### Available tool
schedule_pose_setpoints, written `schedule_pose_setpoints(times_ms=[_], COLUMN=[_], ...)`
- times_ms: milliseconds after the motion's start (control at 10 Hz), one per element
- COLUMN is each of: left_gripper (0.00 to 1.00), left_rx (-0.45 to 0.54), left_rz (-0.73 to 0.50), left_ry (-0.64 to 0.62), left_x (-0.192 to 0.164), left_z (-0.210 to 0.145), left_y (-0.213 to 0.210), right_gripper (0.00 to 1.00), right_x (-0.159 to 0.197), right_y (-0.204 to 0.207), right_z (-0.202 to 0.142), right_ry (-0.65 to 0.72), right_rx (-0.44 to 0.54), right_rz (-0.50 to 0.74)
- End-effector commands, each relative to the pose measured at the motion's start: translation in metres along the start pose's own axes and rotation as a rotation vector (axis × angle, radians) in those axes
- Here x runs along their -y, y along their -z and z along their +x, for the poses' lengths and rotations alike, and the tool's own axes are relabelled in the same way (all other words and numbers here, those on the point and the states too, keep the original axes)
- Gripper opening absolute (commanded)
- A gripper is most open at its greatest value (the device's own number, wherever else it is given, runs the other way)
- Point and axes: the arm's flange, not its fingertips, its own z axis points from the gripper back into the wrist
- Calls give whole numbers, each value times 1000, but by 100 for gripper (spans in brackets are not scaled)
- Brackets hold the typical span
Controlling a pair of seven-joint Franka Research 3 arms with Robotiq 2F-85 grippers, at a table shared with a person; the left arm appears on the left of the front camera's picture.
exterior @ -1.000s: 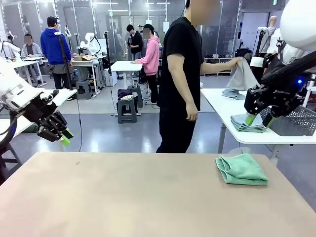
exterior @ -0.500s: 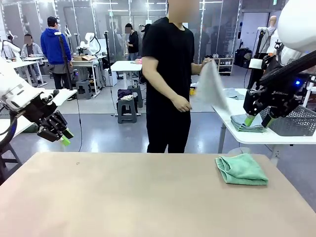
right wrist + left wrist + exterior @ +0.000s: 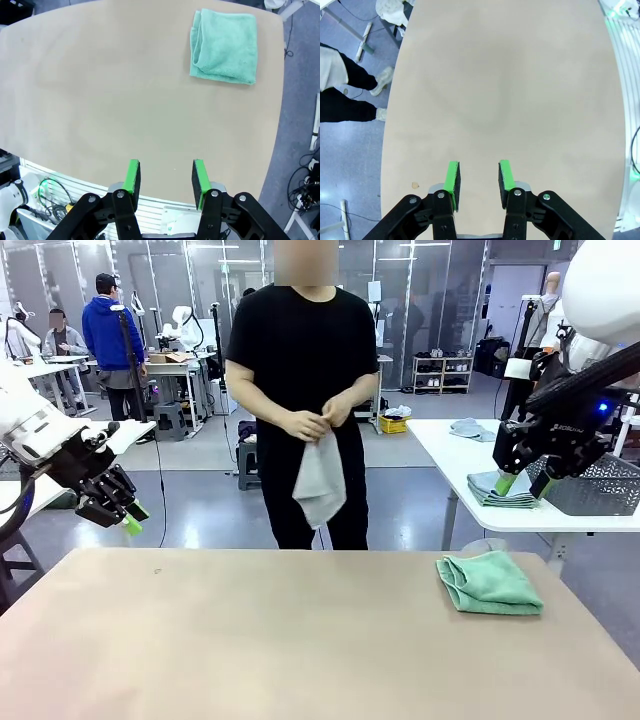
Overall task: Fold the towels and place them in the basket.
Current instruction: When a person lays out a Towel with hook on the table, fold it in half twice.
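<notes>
Front, left wrist and right wrist views of a beige, matt-topped work table (image 3: 250,640). The mint green terry towel (image 3: 489,583), folded into a rough square, lies flat on the table near its right edge; the right wrist view shows it at the table's far corner (image 3: 224,46), well apart from both arms. At the far side of the table stands a person in a black shirt (image 3: 300,340), who holds the cream-white terry towel (image 3: 320,480) in both hands (image 3: 318,420) at waist height, with the cloth hanging loosely below them and clear of the table. The dark grey lattice-sided plastic basket (image 3: 605,490) stands on a separate white table (image 3: 450,455) behind and to the right, just beside a small stack of folded cloths (image 3: 497,492). The left gripper (image 3: 128,518) hangs above the table's left edge; its green pads (image 3: 452,177) stand apart with nothing between them. The right gripper (image 3: 525,483) is raised on the right, in front of the basket, jaws likewise released and empty, pads (image 3: 132,179) parted.
</notes>
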Motion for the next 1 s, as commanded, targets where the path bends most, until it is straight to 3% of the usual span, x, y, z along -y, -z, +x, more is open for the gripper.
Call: schedule_pose_setpoints(times_ms=[0, 900], left_gripper=[42, 42], left_rx=[1, 1], left_rz=[3, 3], left_ry=[1, 1], left_x=[0, 0], left_z=[0, 0], left_y=[-1, -1], right_gripper=[53, 53], right_x=[0, 0], right_y=[-2, -2], right_z=[3, 3], right_ry=[2, 2], right_rx=[8, 8], right_rz=[-2, -2])
